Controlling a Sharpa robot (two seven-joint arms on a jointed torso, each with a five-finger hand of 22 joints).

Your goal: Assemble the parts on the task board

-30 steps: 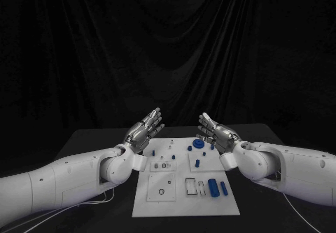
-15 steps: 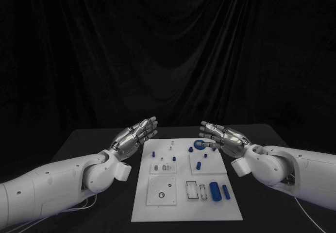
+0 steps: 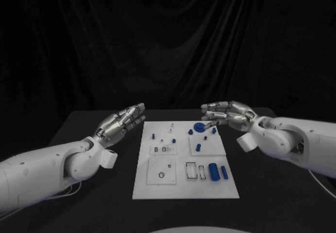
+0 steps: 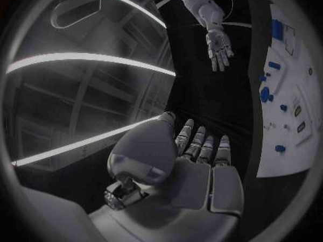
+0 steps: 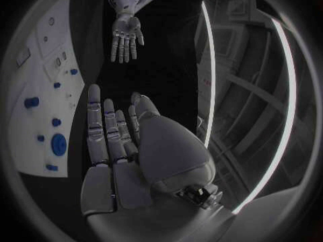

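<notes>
The white task board (image 3: 183,193) lies in the middle of the black table. On it sit a round blue part (image 3: 199,128) at the far end, a thick blue cylinder (image 3: 213,172) with a thinner one (image 3: 224,171) beside it near the front right, and several small blue pegs (image 3: 198,147). My left hand (image 3: 120,121) hovers open just left of the board's far corner, fingers stretched forward. My right hand (image 3: 227,113) hovers open above the far right corner, fingers pointing left near the round part, holding nothing. The wrist views show each hand (image 4: 202,161) (image 5: 118,145) with fingers apart beside the board (image 4: 286,91) (image 5: 40,91).
Black tabletop (image 3: 84,204) runs on both sides of the board and in front of it. A dark curtain (image 3: 168,53) hangs behind the table. Recessed white slots and frames (image 3: 161,171) mark the board's front half.
Both hands have drawn apart from over the board's far end. The left one went out to the left; the right one turned its fingers leftward. No part has moved.
</notes>
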